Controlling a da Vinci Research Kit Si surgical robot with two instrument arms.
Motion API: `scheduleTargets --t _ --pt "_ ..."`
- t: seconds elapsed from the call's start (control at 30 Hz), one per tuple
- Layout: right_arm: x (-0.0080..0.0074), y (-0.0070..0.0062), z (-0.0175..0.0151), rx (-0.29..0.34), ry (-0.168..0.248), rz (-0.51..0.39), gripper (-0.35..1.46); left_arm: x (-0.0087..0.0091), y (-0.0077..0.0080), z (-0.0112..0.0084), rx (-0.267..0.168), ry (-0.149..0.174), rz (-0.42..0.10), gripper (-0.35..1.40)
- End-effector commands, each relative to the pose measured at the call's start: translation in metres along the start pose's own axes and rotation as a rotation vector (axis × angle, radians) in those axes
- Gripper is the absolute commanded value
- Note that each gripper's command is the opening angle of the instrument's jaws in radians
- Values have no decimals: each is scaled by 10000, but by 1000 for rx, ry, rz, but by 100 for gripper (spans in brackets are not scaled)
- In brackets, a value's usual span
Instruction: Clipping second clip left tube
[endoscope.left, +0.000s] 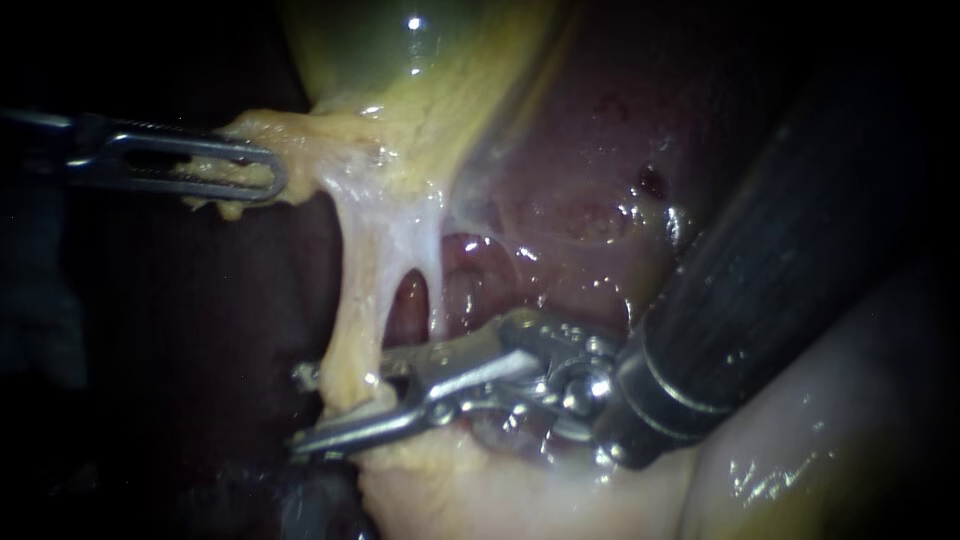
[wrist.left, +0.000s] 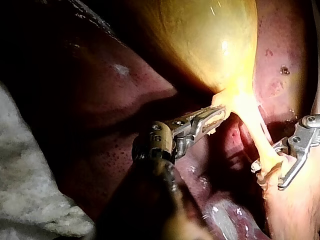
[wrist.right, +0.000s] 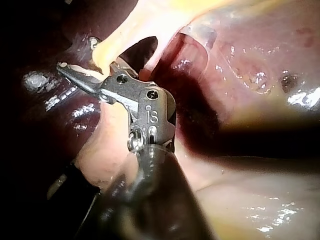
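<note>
The left tube (endoscope.left: 358, 300) is a yellowish strand running down from the gallbladder (endoscope.left: 420, 60). My right instrument (endoscope.left: 298, 410) comes in on a thick black shaft, and its jaws straddle the tube low down, one on each side. A gap still shows between them, so they are open. The left wrist view shows the same, with the tube (wrist.left: 260, 145) between the right instrument's jaws (wrist.left: 269, 176). My left instrument (endoscope.left: 272, 175) is shut on yellow tissue (endoscope.left: 300, 140) at the gallbladder's neck and holds it out to the left. No clip is clearly visible on the tube.
A thinner pale strand (endoscope.left: 436, 280) runs just right of the left tube, with a dark window between them. The wet red liver (endoscope.left: 590, 150) lies behind and to the right. White gauze (wrist.left: 30, 190) lies beside the left instrument's shaft.
</note>
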Motion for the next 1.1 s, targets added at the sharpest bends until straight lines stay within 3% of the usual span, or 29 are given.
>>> scheduleTargets --t 0.03,0.3,0.43,0.6,0.7,0.77,0.97,1.1 --pt "-1 0 0 -4 -9 -1 42 0 0 0 0 0 0 -35" --pt "-9 2 3 -9 -23 12 30 0 0 1 0 0 0 -35" --pt "-9 5 1 -9 -23 18 12 0 0 1 0 0 0 -35" --pt "-11 7 -3 -10 -22 18 -35 0 0 1 0 0 0 -35" --pt "-11 8 -5 -13 -27 18 -35 0 0 1 0 0 0 -35" --pt "-11 9 -6 -15 -36 66 -35 0 0 1 0 0 0 -35" --pt "-12 14 -14 -3 -103 83 -35 0 0 1 0 0 0 -35" --pt "-12 15 -14 1 -105 82 -35 0 0 1 0 0 0 -35"
